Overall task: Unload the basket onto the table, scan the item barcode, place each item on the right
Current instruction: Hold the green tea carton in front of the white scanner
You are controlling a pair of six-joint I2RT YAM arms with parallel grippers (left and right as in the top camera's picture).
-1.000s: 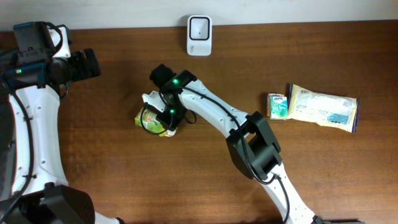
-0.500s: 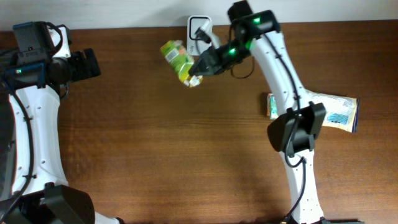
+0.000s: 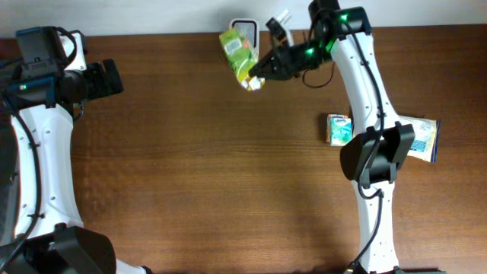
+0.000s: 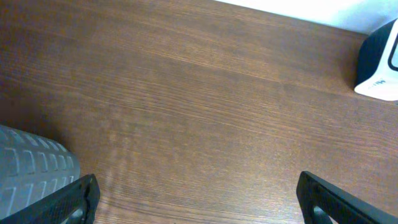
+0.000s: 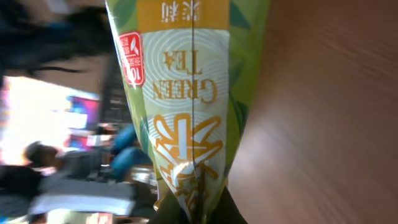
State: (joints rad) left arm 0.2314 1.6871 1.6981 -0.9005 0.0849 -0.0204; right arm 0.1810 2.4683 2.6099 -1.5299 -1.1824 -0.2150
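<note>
Overhead: right gripper clamped tight on green tea carton, overlapping the scanner. Barcode unseen; best to rotate carton toward scanner face, then hold steady.

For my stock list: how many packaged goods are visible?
3: green tea pack raised at the scanner; small blue pack and larger packet, partly behind the arm, at right.

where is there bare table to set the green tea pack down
The widest bare stretch is the middle of the table, bordered by the left arm and the right arm. The far edge is crowded around the scanner and the held green tea pack; the tissue pack and snack bag fill the right end.
</note>
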